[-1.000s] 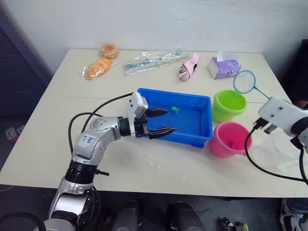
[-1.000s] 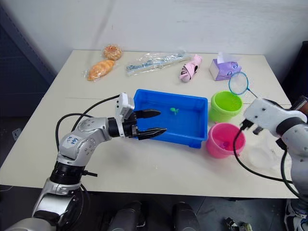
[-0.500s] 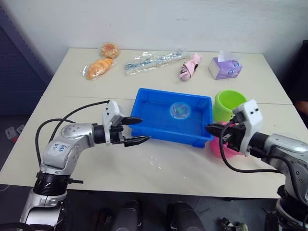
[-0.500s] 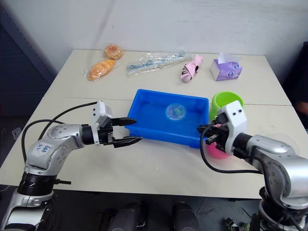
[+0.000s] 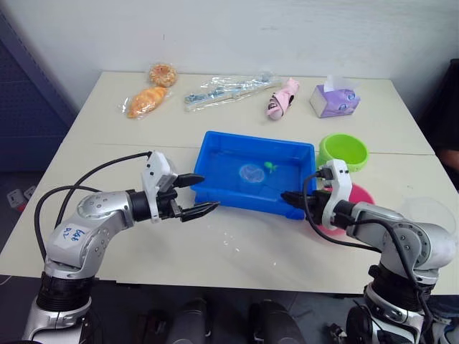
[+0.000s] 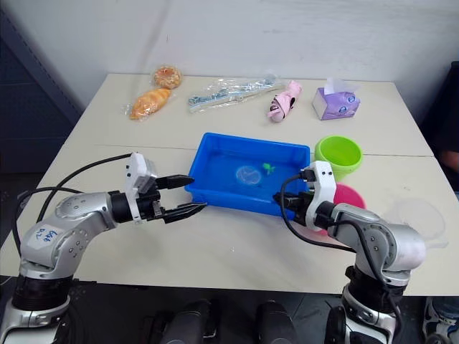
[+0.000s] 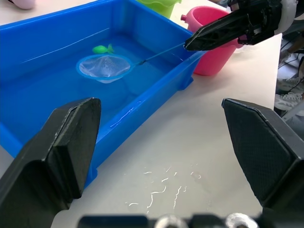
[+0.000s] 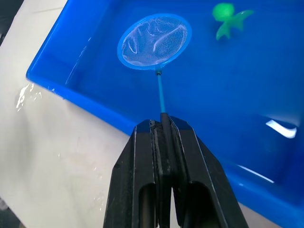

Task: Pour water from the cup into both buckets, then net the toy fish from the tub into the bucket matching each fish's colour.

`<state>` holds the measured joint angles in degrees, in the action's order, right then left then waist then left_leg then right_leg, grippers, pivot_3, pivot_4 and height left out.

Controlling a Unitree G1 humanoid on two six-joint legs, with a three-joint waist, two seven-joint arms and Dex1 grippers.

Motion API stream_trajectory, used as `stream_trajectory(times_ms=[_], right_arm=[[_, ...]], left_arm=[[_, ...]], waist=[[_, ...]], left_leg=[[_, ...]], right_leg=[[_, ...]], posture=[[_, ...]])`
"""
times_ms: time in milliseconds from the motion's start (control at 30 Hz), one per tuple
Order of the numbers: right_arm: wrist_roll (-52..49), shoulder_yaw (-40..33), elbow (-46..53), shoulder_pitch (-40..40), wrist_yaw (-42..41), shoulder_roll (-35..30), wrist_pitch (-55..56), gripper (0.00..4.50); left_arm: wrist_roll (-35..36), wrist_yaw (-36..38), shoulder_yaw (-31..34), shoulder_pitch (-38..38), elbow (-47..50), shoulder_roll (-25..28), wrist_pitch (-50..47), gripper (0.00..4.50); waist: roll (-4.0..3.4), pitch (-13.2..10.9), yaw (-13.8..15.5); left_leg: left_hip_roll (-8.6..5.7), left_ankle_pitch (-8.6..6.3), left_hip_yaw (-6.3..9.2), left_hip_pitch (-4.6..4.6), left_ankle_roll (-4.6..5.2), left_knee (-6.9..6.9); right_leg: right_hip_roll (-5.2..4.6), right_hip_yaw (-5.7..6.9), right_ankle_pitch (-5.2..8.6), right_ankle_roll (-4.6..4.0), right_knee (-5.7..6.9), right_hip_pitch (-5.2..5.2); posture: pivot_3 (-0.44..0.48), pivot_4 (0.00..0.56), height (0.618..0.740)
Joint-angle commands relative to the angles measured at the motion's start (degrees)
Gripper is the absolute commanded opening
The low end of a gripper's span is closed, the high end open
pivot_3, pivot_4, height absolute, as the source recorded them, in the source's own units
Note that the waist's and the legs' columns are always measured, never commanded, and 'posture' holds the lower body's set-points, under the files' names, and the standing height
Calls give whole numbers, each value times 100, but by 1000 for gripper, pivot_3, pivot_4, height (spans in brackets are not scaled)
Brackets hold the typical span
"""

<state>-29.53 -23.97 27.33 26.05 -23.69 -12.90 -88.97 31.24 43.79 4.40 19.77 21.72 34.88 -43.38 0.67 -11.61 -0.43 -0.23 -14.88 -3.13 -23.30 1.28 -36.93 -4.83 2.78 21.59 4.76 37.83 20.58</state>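
Note:
The blue tub (image 5: 258, 138) holds water and one green toy fish (image 5: 270, 167). The net's light blue hoop (image 5: 249, 172) lies in the water just left of that fish, with nothing in its mesh (image 8: 154, 40). My right gripper (image 5: 287, 195) is shut on the net's thin handle at the tub's front right corner. My left gripper (image 5: 208, 192) is open, with nothing in it, at the tub's front left corner. The green bucket (image 5: 343, 150) and the pink bucket (image 5: 364, 195) stand right of the tub. The clear cup (image 6: 419, 215) sits at the far right.
Along the far edge of the table lie two bagged breads (image 5: 147, 102), a clear bag of tools (image 5: 226, 89), a pink plush toy (image 5: 281, 99) and a purple tissue box (image 5: 334, 100). Water drops (image 5: 233, 240) spot the table in front of the tub.
My right arm swung the net from above the buckets down into the tub, and the hoop now sits left of the fish. My left gripper drew back from above the tub.

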Motion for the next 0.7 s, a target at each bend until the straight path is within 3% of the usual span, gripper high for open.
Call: stream_trajectory(times_ms=[33,533,700], right_arm=[[-66,-129,-42,18,155,140,2,0],[127,-471,-628,258,722,76,115,0],[-111,-463,-300,485,660,96,-255,0]], left_arm=[[85,-46,37,125,122,-6,66,4374],[-18,-149,-47,110,28,-102,320,4374],[-26,-229,-77,59,37,-157,383,4374]], waist=[[0,0,-3],[0,0,-30],[0,0,-38]], left_leg=[[0,0,-1,0,0,1],[0,-1,-3,0,0,10],[0,0,-4,0,-1,18]], right_leg=[[0,0,0,0,-1,0],[0,-1,0,0,-6,2],[0,-1,0,0,-8,4]], posture=[[0,150,739],[0,150,739],[0,150,739]])
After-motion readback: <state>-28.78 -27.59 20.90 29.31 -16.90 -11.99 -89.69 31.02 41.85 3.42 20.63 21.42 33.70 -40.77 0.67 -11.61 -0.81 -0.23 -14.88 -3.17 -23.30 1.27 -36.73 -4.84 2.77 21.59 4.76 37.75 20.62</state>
